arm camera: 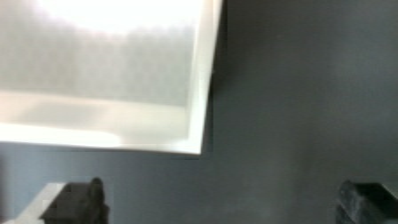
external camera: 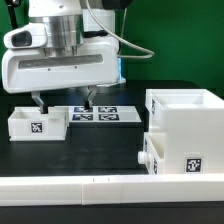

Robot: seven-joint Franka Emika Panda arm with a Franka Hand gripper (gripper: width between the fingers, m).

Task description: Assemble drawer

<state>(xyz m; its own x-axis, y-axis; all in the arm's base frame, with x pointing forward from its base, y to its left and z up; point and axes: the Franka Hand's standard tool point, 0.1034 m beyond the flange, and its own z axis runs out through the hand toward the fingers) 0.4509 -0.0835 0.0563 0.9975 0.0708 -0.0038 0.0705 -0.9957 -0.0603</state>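
Observation:
The drawer's tall white box housing (external camera: 186, 128) stands at the exterior view's right, a square tag on its front. One small knobbed tray (external camera: 152, 153) sits partly in the housing's low side, its knob pointing to the exterior view's left. The other small tray (external camera: 35, 124), also tagged, lies loose on the black table at the left. My gripper (external camera: 63, 101) hangs open and empty just above and in front of this tray. In the wrist view the tray (arm camera: 107, 75) is off to one side of the open gripper (arm camera: 222, 205), not between the fingers (arm camera: 75, 202).
The marker board (external camera: 100, 116) lies flat on the table behind the gripper. A low white border wall (external camera: 100, 188) runs along the front edge. A green backdrop stands behind the table.

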